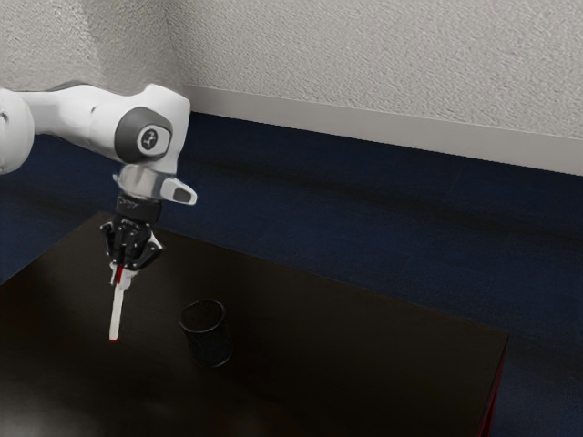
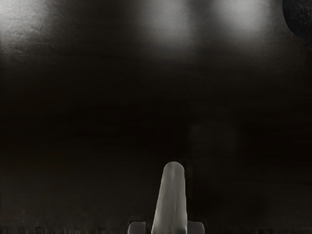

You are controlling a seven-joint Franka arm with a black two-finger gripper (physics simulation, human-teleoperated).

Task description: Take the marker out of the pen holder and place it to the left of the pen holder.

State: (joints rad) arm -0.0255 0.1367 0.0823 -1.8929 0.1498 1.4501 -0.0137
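The Franka arm's black 2-finger gripper [image 1: 120, 270] is closed on the white-and-red marker [image 1: 117, 311], 1 finger pressed to each side. The marker hangs nearly upright, slightly tilted, its red-tipped end down, outside the black cylindrical pen holder [image 1: 209, 337] and near it, towards the exterior view's left. The holder stands upright on the dark tabletop [image 1: 364, 364].

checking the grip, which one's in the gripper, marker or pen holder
The marker, white with some red, is held in the gripper; the black pen holder stands apart on the table.
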